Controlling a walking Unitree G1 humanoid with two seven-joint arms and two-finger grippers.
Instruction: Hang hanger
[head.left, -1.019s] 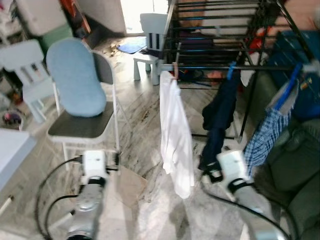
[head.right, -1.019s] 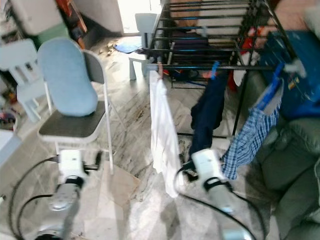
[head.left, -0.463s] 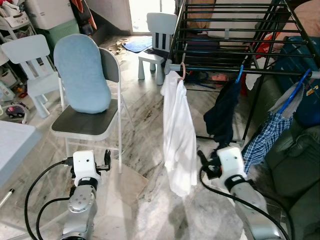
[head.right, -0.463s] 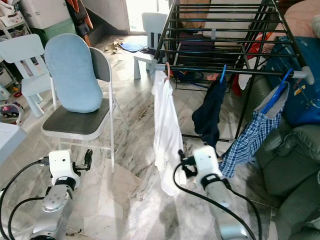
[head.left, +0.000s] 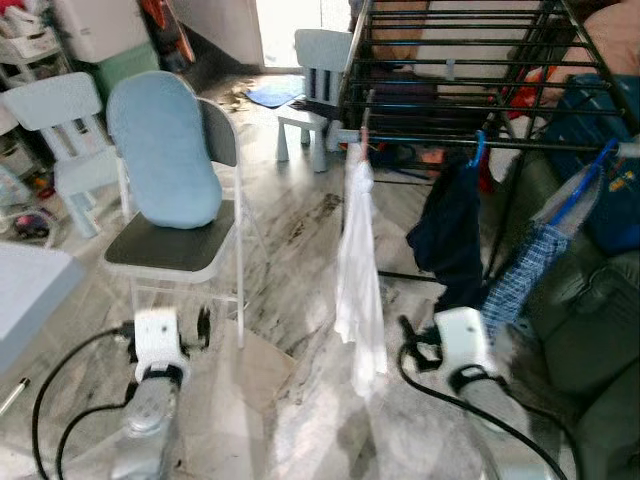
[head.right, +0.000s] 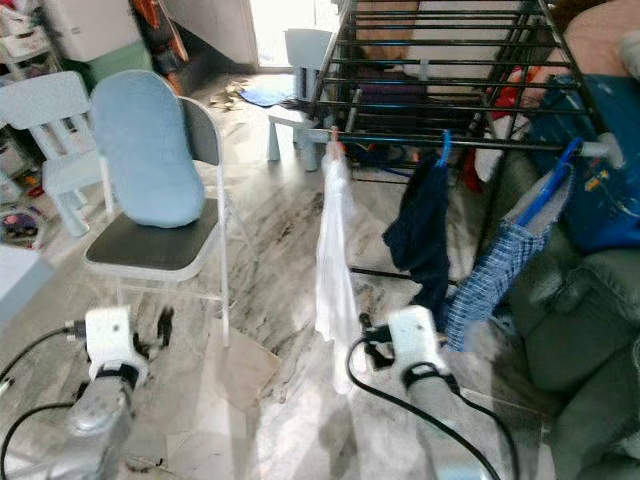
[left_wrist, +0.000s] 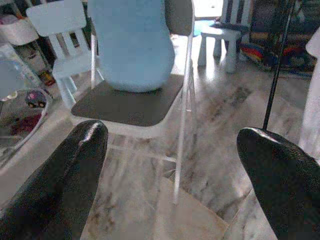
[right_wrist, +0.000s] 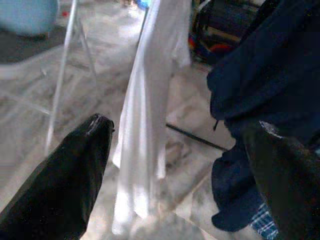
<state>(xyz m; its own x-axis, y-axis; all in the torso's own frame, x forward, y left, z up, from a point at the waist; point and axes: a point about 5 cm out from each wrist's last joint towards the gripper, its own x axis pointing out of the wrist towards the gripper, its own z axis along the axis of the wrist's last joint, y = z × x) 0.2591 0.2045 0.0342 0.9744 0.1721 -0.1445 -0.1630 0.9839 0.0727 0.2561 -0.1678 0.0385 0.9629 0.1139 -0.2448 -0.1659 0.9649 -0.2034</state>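
A white shirt (head.left: 358, 270) hangs from a pink hanger hook (head.left: 364, 139) on the front rail of the black drying rack (head.left: 450, 60). It is turned nearly edge-on. Beside it on the same rail hang a navy garment (head.left: 450, 230) and a plaid shirt (head.left: 535, 265), each on a blue hanger. My right gripper (head.left: 410, 338) is low, just right of the white shirt's hem, open and empty; the right wrist view has the shirt (right_wrist: 145, 115) ahead between its fingers (right_wrist: 70, 185). My left gripper (head.left: 203, 326) is low in front of the chair, open and empty.
A folding chair (head.left: 175, 250) with a blue cushion (head.left: 165, 150) stands to the left. Small white children's chairs (head.left: 60, 130) are further left and behind (head.left: 315, 70). A dark sofa (head.left: 590, 340) is on the right. A table corner (head.left: 25, 300) is at the near left.
The white shirt has swung round on its hanger and now looks much narrower. The picture has shifted slightly and blurred. Both grippers stay low and open.
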